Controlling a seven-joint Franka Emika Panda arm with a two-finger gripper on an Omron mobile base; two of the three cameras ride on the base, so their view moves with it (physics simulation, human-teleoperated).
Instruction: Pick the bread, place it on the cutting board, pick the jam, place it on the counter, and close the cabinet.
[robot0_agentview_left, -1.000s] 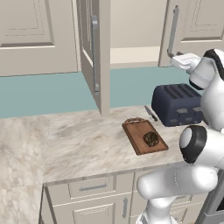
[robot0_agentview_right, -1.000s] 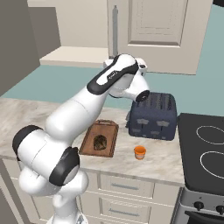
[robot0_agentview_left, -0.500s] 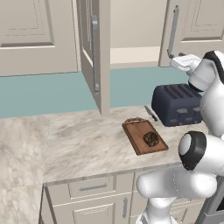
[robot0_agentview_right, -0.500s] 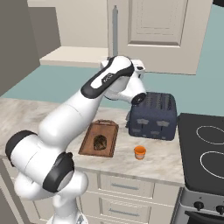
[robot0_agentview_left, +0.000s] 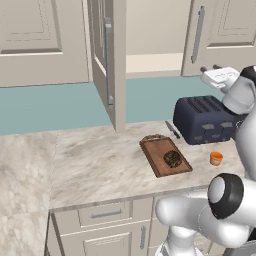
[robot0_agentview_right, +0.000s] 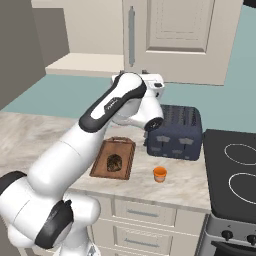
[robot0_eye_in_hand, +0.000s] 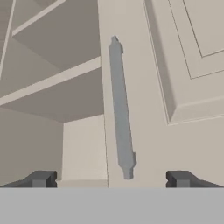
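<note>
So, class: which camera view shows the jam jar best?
The right base view: the jam stands unobstructed on the counter before the toaster. The left base view shows it smaller, at the side.

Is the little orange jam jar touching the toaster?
Apart. In the right base view the jam stands on the counter with bare marble between it and the toaster.

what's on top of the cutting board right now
The bread sits on the cutting board, toward its end away from the handle. The rest of the board is bare; the patch under the loaf is covered.
</note>
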